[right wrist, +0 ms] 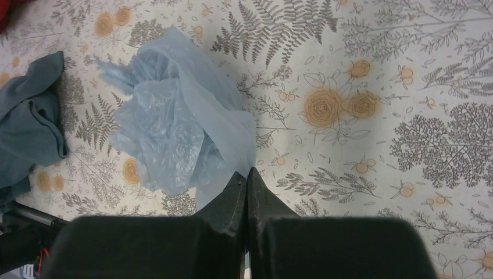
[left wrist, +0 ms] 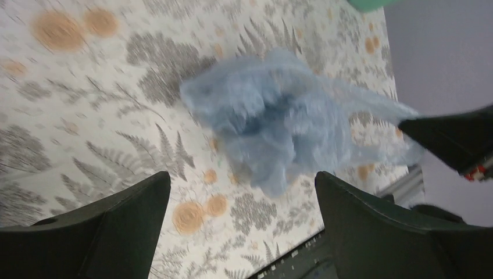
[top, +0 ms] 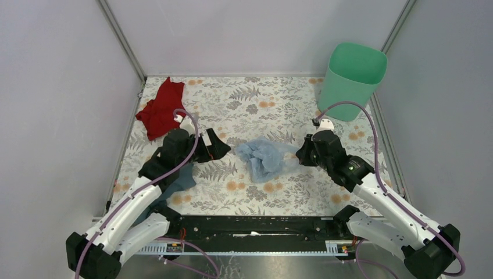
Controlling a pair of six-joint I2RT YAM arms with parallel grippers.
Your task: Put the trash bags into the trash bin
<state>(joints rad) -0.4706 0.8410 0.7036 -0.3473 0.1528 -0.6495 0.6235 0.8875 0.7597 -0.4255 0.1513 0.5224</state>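
The trash bag (top: 264,158) lies crumpled on the flowered table cover, mid-table: thin, pale blue and translucent. My right gripper (top: 299,156) is at the bag's right edge. In the right wrist view its jaws (right wrist: 248,171) are shut, pinching a fold of the bag (right wrist: 174,128). My left gripper (top: 224,146) stands open just left of the bag and apart from it. In the blurred left wrist view, nothing is between its spread fingers (left wrist: 241,177), and the bag (left wrist: 285,128) lies ahead of them. The mint-green trash bin (top: 352,78) stands upright at the far right corner.
A red cloth (top: 160,110) lies at the far left. A grey-blue cloth (top: 180,183) sits under the left arm, and it also shows in the right wrist view (right wrist: 29,133). Grey walls close in three sides. A black rail (top: 256,229) runs along the near edge.
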